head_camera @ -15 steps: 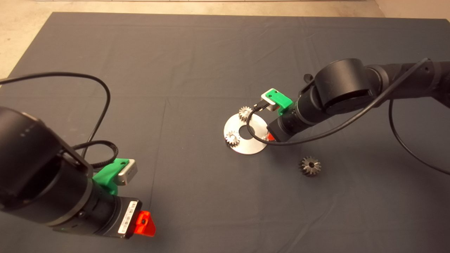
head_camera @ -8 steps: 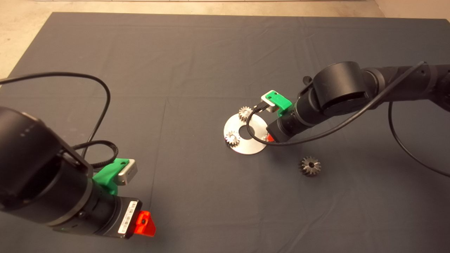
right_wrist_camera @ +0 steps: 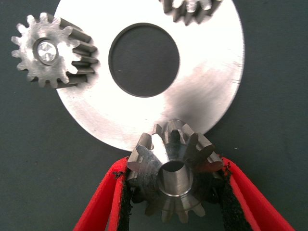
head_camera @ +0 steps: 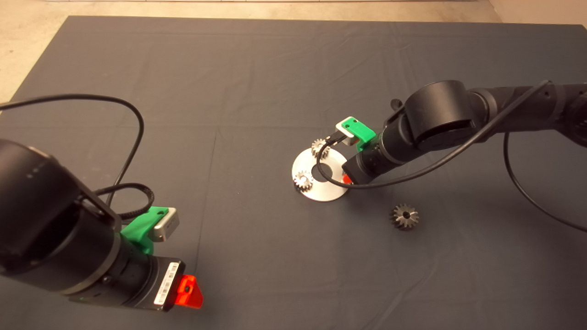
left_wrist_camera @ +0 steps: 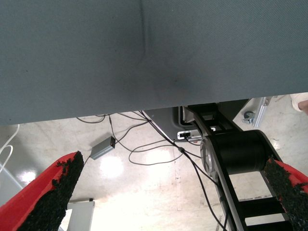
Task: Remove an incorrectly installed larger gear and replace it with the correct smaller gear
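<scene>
- While the left gripper (head_camera: 188,292) sits parked at the mat's (head_camera: 257,68) lower-left edge, fingers (left_wrist_camera: 48,192) spread wide with nothing between them, the right gripper (right_wrist_camera: 173,202) works at the silver disc (right_wrist_camera: 202,91).
- Right gripper's pads (right_wrist_camera: 126,197) clamp the smaller gear (right_wrist_camera: 172,177) on both sides, at the disc's rim.
- Two paler gears, (right_wrist_camera: 53,50) and (right_wrist_camera: 190,8), stand on the disc's rim.
- Larger gear (head_camera: 404,216) lies alone on the mat, well apart from the disc.

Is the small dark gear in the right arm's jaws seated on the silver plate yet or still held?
Held. The right gripper clamps the smaller gear at the plate's edge; whether it is seated, cannot tell.
</scene>
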